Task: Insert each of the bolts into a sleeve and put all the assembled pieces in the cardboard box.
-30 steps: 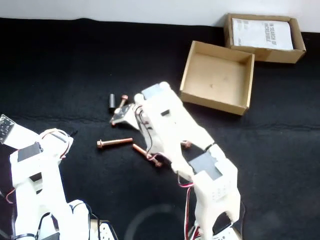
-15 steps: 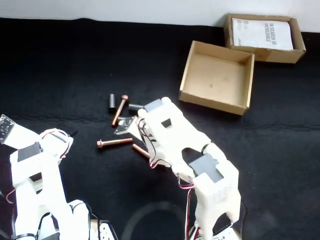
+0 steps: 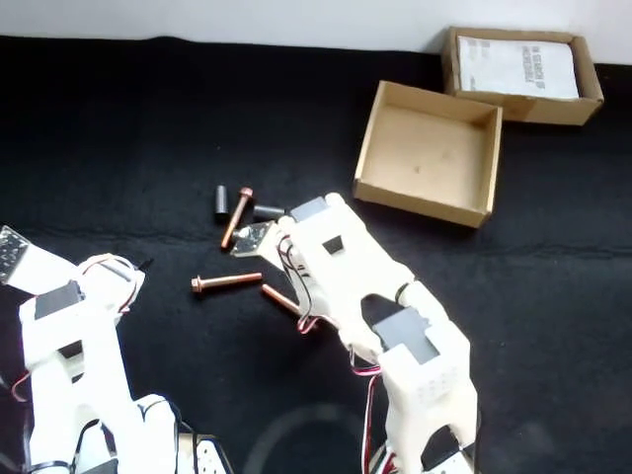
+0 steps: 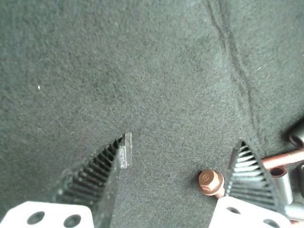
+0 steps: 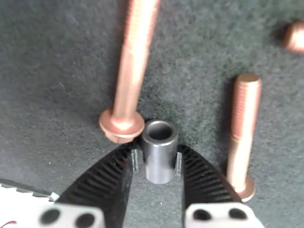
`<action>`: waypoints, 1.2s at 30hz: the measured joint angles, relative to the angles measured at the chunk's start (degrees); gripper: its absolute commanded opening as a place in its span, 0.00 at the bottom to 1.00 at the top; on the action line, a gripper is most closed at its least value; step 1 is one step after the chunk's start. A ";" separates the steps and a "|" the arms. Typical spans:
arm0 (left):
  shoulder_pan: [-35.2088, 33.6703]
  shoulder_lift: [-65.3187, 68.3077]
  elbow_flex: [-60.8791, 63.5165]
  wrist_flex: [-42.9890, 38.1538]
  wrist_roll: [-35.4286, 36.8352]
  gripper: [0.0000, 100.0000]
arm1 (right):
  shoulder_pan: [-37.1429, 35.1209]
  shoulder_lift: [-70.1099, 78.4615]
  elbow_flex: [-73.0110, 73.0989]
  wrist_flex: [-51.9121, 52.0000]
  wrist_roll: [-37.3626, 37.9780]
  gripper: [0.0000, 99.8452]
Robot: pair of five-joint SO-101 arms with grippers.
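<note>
sleeve [image 5: 160,159] sits between the closing fingers of the right tool [image 5: 156,156], which has come down a little and is among the bolts [image 5: 130,71], so insertion looks next. left tool [image 4: 183,141] hangs wide open above the surface [image 4: 95,71].

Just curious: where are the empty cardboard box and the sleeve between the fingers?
Open brown cardboard box [image 3: 425,148], high view, bare floor.
Short dark grey metal sleeve [image 5: 160,159], right wrist view, side wall.
</note>
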State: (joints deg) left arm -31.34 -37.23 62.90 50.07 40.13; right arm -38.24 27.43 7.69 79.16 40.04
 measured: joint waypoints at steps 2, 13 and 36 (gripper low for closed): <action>0.00 0.00 0.00 0.00 0.00 0.33 | 0.09 0.09 -0.18 -0.35 0.00 0.04; 0.00 0.00 0.35 -1.05 0.00 0.33 | 2.37 1.67 -11.34 5.98 0.00 0.04; 0.00 0.00 1.76 -2.90 0.00 0.33 | 3.16 -1.05 -3.52 1.05 0.09 0.01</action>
State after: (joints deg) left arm -31.34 -37.23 64.66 47.16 40.13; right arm -35.08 26.37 4.18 80.22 40.13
